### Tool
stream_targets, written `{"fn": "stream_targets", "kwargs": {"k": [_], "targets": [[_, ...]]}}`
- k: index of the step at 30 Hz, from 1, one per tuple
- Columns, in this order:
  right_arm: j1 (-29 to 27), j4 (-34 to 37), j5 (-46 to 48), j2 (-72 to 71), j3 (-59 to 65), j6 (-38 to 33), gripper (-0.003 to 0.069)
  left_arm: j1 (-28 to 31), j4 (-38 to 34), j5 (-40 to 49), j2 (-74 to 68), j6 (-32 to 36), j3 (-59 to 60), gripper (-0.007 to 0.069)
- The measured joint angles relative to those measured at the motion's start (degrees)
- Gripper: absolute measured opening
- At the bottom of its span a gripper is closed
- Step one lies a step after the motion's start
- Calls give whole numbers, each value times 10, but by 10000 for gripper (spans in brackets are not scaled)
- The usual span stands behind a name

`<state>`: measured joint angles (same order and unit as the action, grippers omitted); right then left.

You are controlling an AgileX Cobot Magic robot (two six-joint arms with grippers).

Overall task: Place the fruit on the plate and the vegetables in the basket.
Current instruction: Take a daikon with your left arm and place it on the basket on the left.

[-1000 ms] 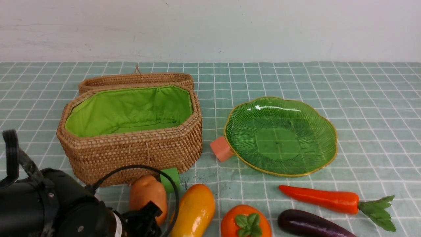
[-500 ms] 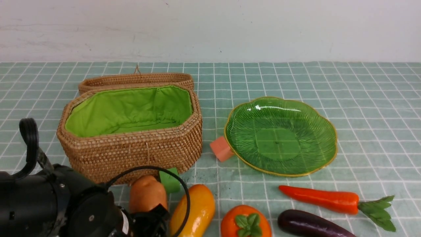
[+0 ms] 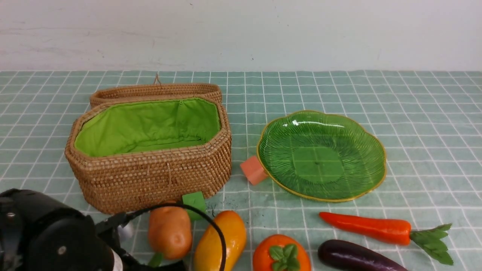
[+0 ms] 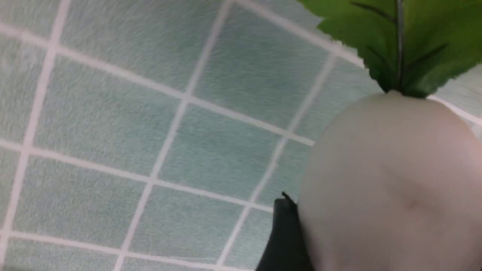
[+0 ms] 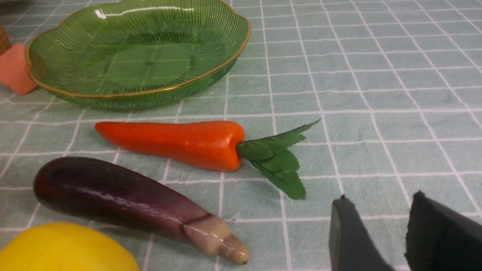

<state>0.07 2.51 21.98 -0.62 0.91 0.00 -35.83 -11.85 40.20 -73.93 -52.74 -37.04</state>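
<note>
The left end effector [image 4: 286, 241] touches the white radish [image 4: 388, 188]; I cannot tell if it pinches it. The right end effector [image 5: 380, 210] is spread, with the carrot [image 5: 177, 143] just ahead.

Open basket [image 3: 150, 180], green plate [image 3: 320, 150] — fruit [image 3: 220, 241], vegetables [image 3: 365, 226] nearby

Green ribbed plate [image 3: 320, 150] w/ gold rim; tan basket [image 3: 150, 177]; white veg [image 4: 395, 188]
</note>
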Motion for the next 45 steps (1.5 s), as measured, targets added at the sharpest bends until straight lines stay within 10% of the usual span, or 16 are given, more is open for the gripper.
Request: {"fn": "stream_targets", "kwargs": {"k": [7,20,45], "targets": [[0,0,0,0,0,0,241,7,43,-16,63,5,-33,510],[0,0,0,0,0,0,241,248,6,-50,-22,7,-247,508],[0,0,0,0,0,0,241,255,-7,78,-261,34,-520,606]]}}
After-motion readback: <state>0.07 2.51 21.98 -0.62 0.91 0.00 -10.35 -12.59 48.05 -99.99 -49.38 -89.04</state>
